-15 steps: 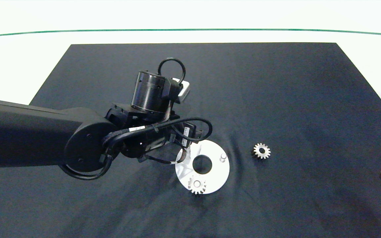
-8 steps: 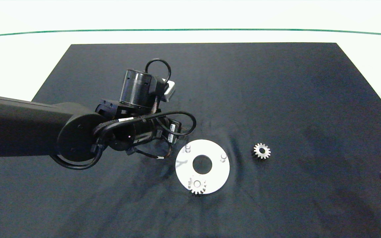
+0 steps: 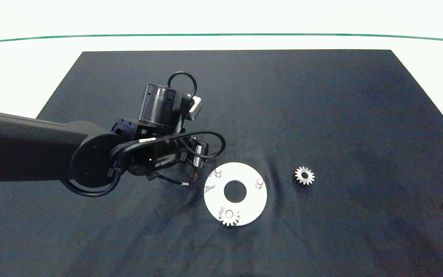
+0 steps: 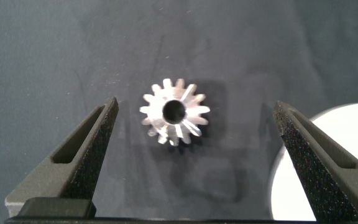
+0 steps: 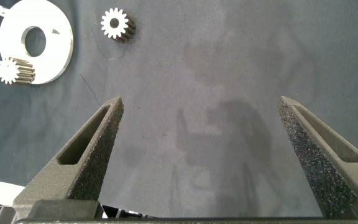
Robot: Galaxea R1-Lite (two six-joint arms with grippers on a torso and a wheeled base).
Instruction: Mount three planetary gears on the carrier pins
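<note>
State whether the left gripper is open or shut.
Open: the left gripper has its fingers wide apart, one gear lying loose on the mat between them.

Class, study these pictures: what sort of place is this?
Probably a robotics lab bench set up for assembly practice: a dark mat on a white table, metal gears, and a pegged white disc.

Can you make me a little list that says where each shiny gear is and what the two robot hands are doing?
gear on disc: seated on a pin at the white disc's near edge
bare pins: two
gear on mat: loose, right of the disc
third gear: on the mat, between the left gripper's open jaws, untouched
right gripper: open, holding nothing, over bare mat
</note>
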